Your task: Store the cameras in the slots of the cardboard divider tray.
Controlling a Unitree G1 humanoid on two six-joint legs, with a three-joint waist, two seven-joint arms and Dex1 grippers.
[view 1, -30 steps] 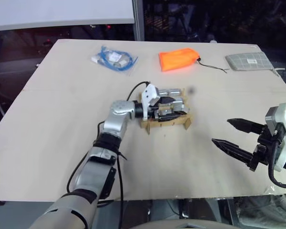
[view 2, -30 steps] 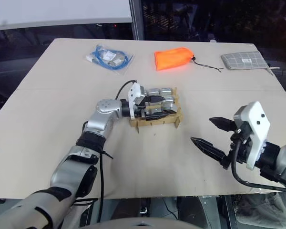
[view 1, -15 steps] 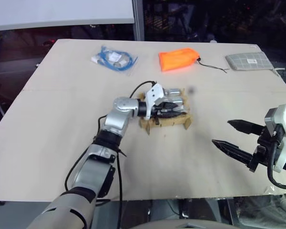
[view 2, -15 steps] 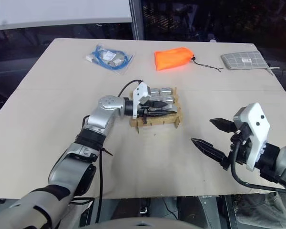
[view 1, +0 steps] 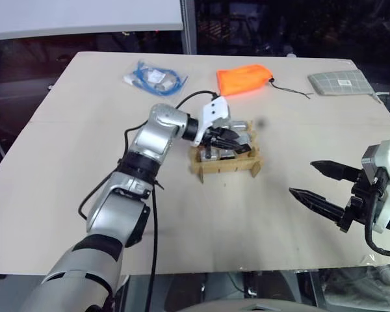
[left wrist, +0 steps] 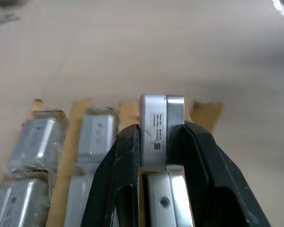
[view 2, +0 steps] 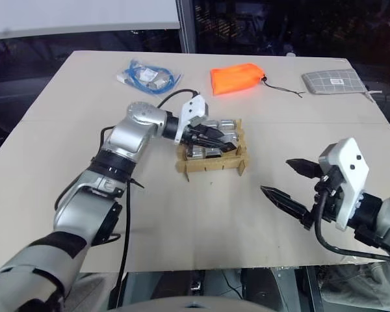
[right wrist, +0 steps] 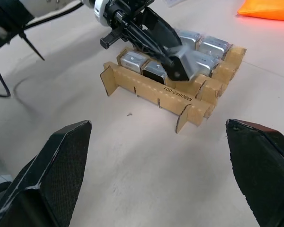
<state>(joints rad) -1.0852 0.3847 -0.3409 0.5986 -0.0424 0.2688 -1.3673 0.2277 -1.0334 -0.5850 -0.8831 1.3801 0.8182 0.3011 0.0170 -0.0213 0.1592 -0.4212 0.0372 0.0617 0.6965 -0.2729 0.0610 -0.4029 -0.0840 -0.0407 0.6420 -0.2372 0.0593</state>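
Your left gripper (left wrist: 162,156) has its two black fingers clamped on one small silver-grey metal camera block (left wrist: 161,131), pinching its two broad flat sides over the tan cardboard divider tray (view 1: 226,164). That tray sits near the middle of the pale beige tabletop (view 1: 71,169), with more silver cameras (right wrist: 206,46) already seated in its slots. Your right gripper (view 1: 325,187) hangs at about four o'clock from the tray, well apart from it, fingers spread wide and empty.

Judge the camera as rigid, dense for its size, and smooth-skinned, so it could slip if pinched near an edge; hold the flat faces squarely, as now. The tray looks light and flimsy, likely to skid or buckle if the block is pushed in crooked.

The tabletop is flat, matte and mostly bare. At eleven o'clock from the tray lies a blue cable bundle in a clear bag (view 1: 155,78), at twelve an orange fabric pouch (view 1: 243,80), and at two a grey checked pouch (view 1: 341,82). Beyond the table the room is dark.
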